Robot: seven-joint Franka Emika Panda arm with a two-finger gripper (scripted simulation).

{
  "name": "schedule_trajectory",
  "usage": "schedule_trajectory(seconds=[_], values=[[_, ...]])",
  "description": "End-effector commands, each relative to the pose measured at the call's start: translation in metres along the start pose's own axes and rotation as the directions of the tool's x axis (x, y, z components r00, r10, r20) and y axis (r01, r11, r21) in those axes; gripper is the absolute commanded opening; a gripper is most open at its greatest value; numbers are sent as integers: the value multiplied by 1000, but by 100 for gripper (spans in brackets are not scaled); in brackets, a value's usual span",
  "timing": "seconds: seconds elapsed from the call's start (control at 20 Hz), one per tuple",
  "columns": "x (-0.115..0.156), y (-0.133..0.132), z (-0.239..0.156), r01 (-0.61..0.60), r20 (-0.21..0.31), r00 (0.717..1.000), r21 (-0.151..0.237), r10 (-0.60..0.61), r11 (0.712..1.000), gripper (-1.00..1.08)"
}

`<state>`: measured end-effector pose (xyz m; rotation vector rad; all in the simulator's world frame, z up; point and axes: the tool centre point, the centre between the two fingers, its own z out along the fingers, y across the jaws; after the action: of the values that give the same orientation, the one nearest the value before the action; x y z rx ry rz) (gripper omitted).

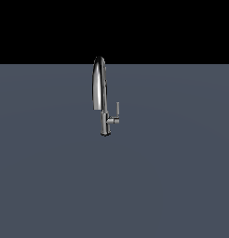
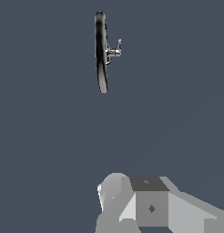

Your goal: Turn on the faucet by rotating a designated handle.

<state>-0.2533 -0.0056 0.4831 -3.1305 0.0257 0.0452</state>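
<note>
- One gripper point(image 2: 132, 200) is present, and only the wrist view shows it, as pale grey blocky shapes at the edge of the picture. The fingertips are not shown clearly, so I cannot tell if the jaws are spread or pressed together. Nothing is seen between them.
- Around the gripper there is only the flat blue-grey ground point(image 1: 181, 186), and no contact with anything.
- Further out, well apart from the gripper, stands the faucet point(image 1: 99, 83). In the wrist view the faucet point(image 2: 101, 50) appears small and seen mostly from above, so its arched spout looks like a dark narrow band.
- The handle point(image 1: 117, 109) is a thin rod that stands upright at the end of a short horizontal stub, low on the faucet's body, on the exterior view's right of it. In the wrist view the handle point(image 2: 119, 44) is very small, and its exact angle is difficult to read there.
- The exterior view does not show the arm at all, so the pose can be judged only from the wrist camera: the wrist seems to be high and far away, looking down toward the faucet.
- About the progress, I judge that the task is at its very beginning. The handle looks untouched, and no water is visible.
- What is left is almost everything: to approach the faucet, to bring the fingers to the handle, and to rotate it.
</note>
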Motion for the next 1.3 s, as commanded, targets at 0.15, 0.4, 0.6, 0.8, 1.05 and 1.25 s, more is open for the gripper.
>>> schedule_trajectory(seconds=[0.15,0.4,0.6,0.8,1.05,1.25], values=[[1,0,0,-3,3,1000,3,3,1000,-100],[9,-1,2,-21,21,1000,20,20,1000,-100],[20,-3,4,-48,47,998,45,46,998,-100],[36,-4,8,-87,86,993,78,80,993,-100],[62,-6,16,-155,154,979,132,134,979,-100],[85,-7,25,-217,216,960,175,178,960,-100]])
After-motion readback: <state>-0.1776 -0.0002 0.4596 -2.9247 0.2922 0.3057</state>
